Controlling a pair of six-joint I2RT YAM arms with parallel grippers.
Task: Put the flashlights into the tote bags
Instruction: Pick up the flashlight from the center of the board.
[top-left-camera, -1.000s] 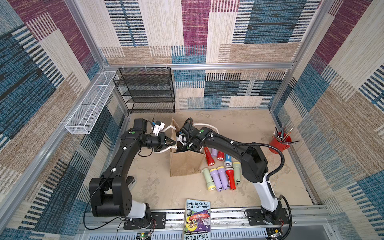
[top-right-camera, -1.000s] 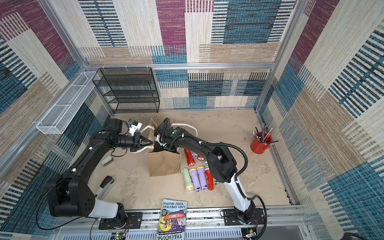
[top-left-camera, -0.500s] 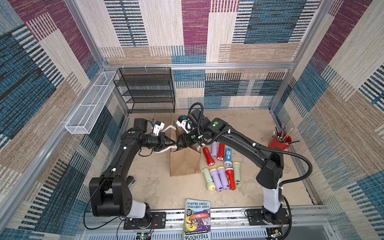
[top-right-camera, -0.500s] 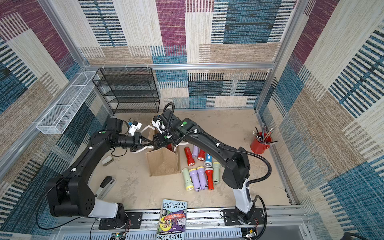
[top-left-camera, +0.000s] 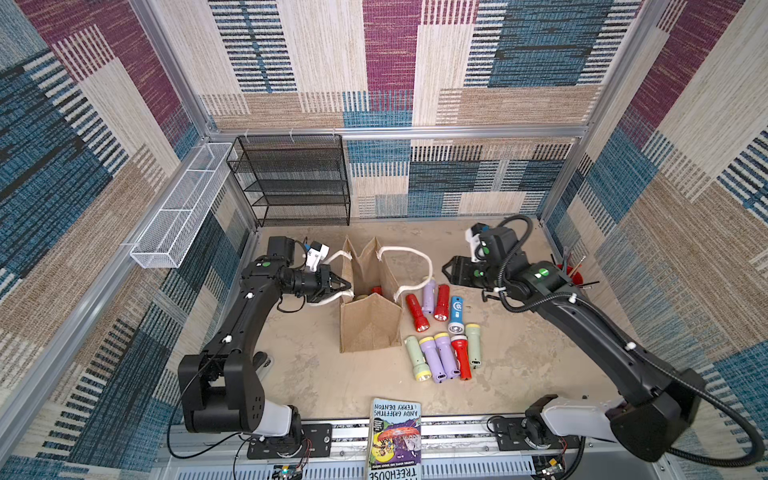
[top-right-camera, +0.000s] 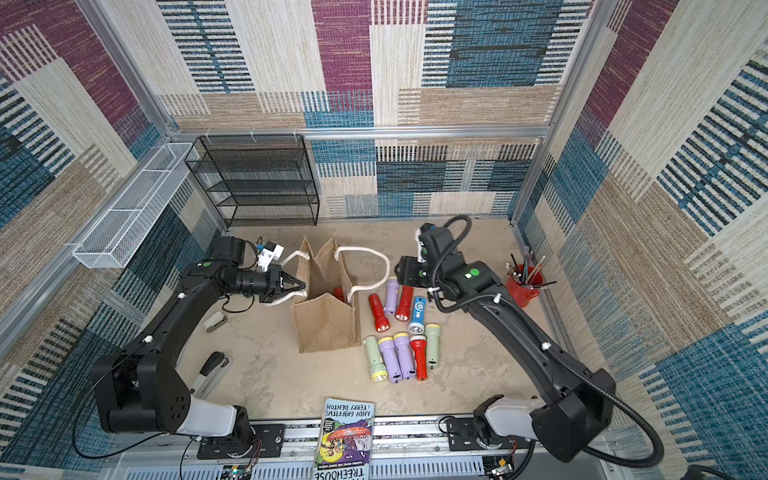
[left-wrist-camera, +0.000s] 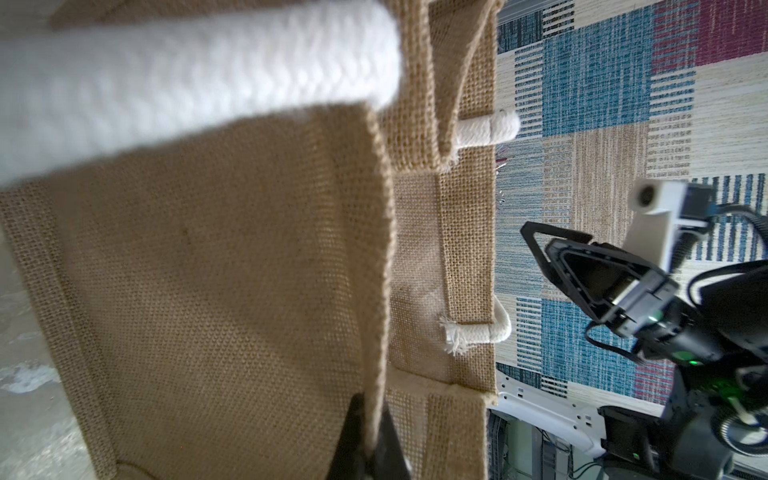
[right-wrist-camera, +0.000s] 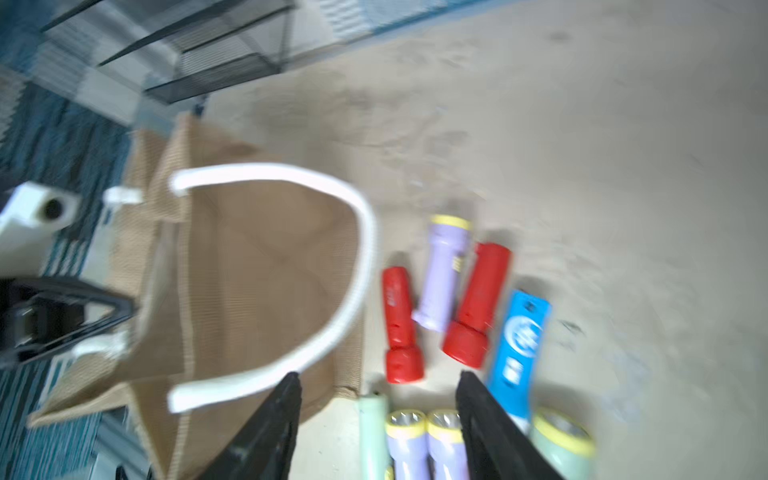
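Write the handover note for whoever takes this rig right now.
Left gripper: shut on the burlap tote bag at its rim, mouth open.
Right gripper: open, empty, above the loose flashlights.
Done: a red flashlight shows inside the bag, perhaps another beside it.
Left: nine flashlights on the table beside the bag, in two rows.

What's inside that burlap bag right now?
Looking down into the tote bag in a top view, part of a red flashlight shows, with a pale object beside it. The burlap walls cover the rest of the bottom, so any others cannot be counted.
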